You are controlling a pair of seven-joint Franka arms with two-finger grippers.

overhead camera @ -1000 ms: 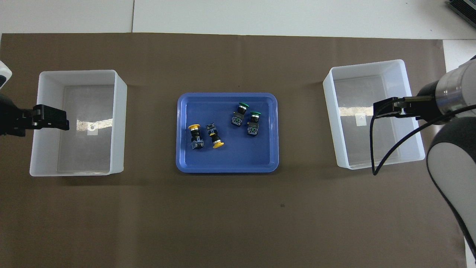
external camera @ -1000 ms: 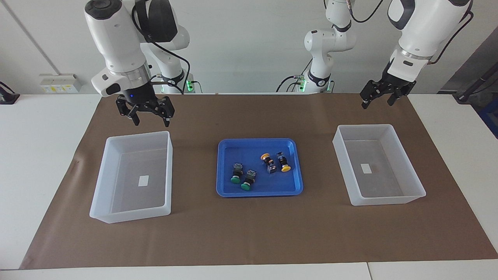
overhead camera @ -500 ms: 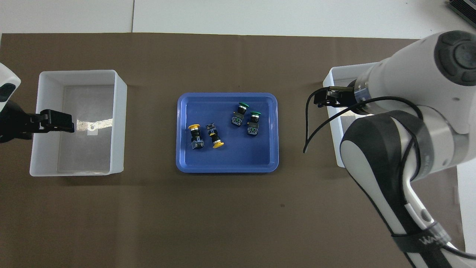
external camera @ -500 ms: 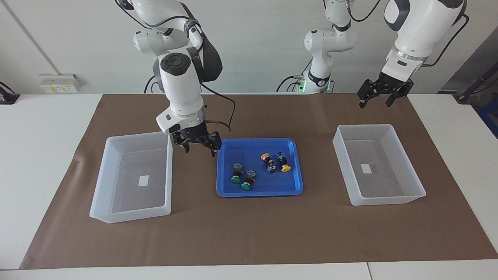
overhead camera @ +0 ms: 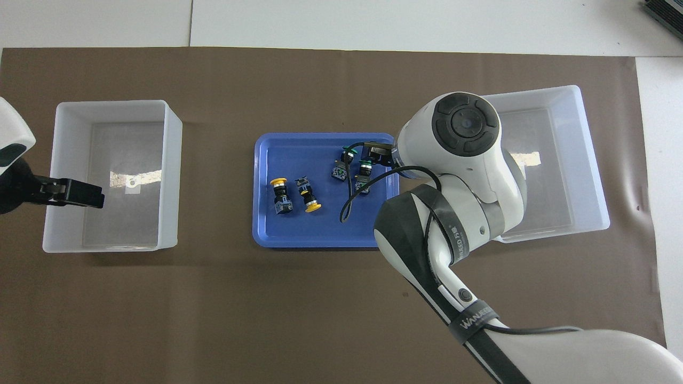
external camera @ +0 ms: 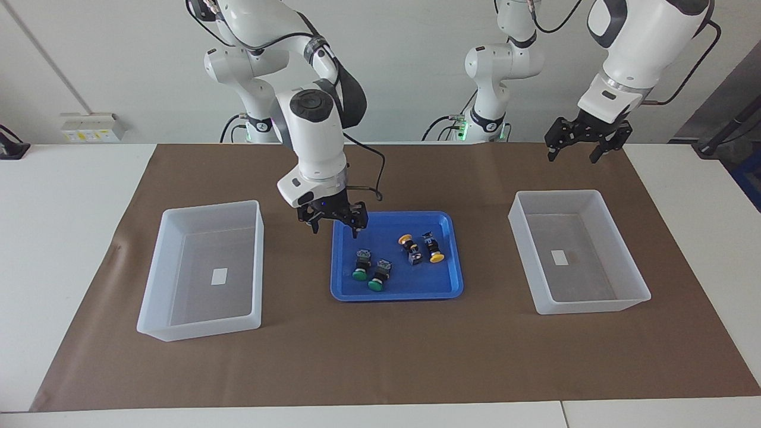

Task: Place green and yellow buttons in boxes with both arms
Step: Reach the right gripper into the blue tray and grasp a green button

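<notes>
Two green buttons (external camera: 361, 265) (external camera: 379, 277) lie side by side in the shallow blue tray (external camera: 339, 294), toward the right arm's end. Two yellow buttons (external camera: 409, 246) (external camera: 434, 249) lie in the tray toward the left arm's end. My right gripper (external camera: 334, 232) hangs open over the tray's edge at the right arm's end, above the green buttons and touching nothing. My left gripper (external camera: 574, 156) hangs open and empty in the air, over the box (external camera: 594, 306) at the left arm's end. The other box (external camera: 199, 327) stands at the right arm's end.
A brown mat (external camera: 380, 356) covers the table's middle, with white tabletop (external camera: 59, 238) around it. In the overhead view the right arm (overhead camera: 464, 176) hides part of one box (overhead camera: 587, 160) and the tray's edge (overhead camera: 320, 242). Both boxes hold only a white label.
The right arm has swung from beside the box at its end to the blue tray and come lower. The left gripper has shifted only slightly. The buttons have not moved.
</notes>
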